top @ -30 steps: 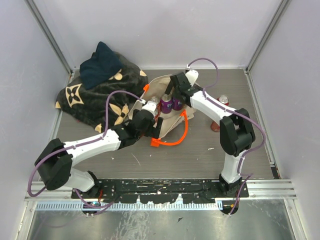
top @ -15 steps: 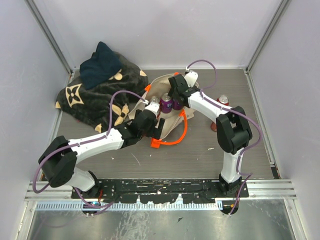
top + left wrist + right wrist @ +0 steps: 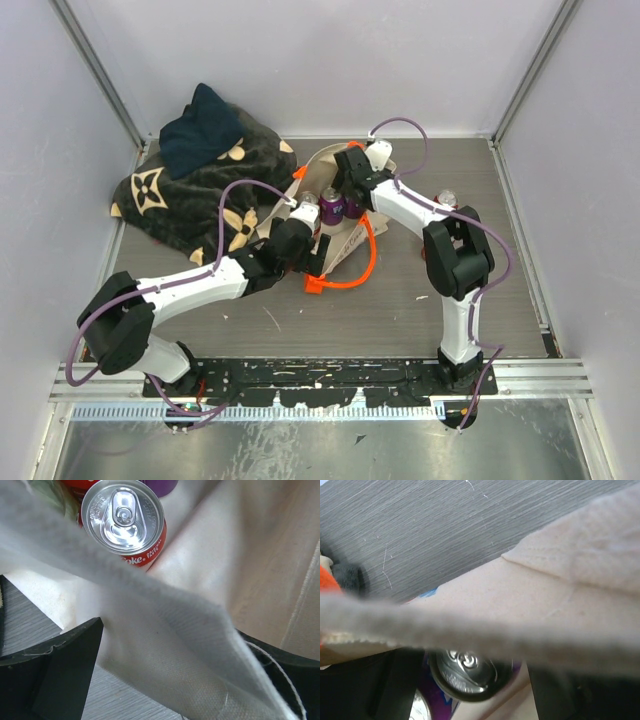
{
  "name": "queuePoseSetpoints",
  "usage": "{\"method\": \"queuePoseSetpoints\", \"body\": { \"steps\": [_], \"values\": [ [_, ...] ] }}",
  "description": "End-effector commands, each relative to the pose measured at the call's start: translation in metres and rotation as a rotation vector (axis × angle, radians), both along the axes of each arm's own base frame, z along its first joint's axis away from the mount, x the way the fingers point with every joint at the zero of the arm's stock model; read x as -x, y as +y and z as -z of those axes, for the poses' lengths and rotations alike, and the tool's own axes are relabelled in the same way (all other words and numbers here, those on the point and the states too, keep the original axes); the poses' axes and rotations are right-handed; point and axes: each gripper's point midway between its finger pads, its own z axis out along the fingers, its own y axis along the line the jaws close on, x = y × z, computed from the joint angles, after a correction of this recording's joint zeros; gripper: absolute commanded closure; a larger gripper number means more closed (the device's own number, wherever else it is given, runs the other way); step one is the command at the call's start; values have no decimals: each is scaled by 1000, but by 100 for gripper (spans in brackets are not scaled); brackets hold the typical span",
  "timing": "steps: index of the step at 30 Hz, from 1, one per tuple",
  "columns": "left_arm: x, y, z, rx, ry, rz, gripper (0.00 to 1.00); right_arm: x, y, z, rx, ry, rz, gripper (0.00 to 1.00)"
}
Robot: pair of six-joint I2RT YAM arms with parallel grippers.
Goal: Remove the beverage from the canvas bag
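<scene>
Standing inside the canvas bag [image 3: 340, 240], 1 Coke can [image 3: 125, 520] beside 2 purple cans [image 3: 330, 207]

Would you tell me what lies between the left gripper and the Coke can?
In the left wrist view, the rim of the canvas bag crosses between left gripper and Coke can.
</scene>
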Motion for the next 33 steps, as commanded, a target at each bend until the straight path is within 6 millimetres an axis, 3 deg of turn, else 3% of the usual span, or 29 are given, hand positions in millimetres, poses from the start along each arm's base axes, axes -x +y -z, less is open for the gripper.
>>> {"method": "queuePoseSetpoints", "body": {
  "steps": [1,5,9,10,12,13,17,25,33],
  "values": [
    [11,21,21,-111,44,5,2,28,-14,81,44,248,-23,18],
    [11,22,19,-106,39,1,2,30,-16,89,57,265,-27,21],
    [10,23,17,-105,28,-4,2,31,-13,91,59,276,-52,35],
    [9,23,16,-105,24,-3,2,32,-12,92,56,281,-66,51],
    [7,22,13,-101,12,-6,2,33,-8,92,46,292,-98,94],
    [6,22,11,-97,5,-8,2,34,-7,91,46,293,-107,99],
    [2,15,7,-82,-9,4,2,30,-5,68,54,242,-158,100],
    [0,11,18,-143,17,39,2,4,10,-42,33,-1,-273,100],
    [-4,12,15,-151,-1,29,2,6,32,-125,64,-120,-397,100]
  ]
}}
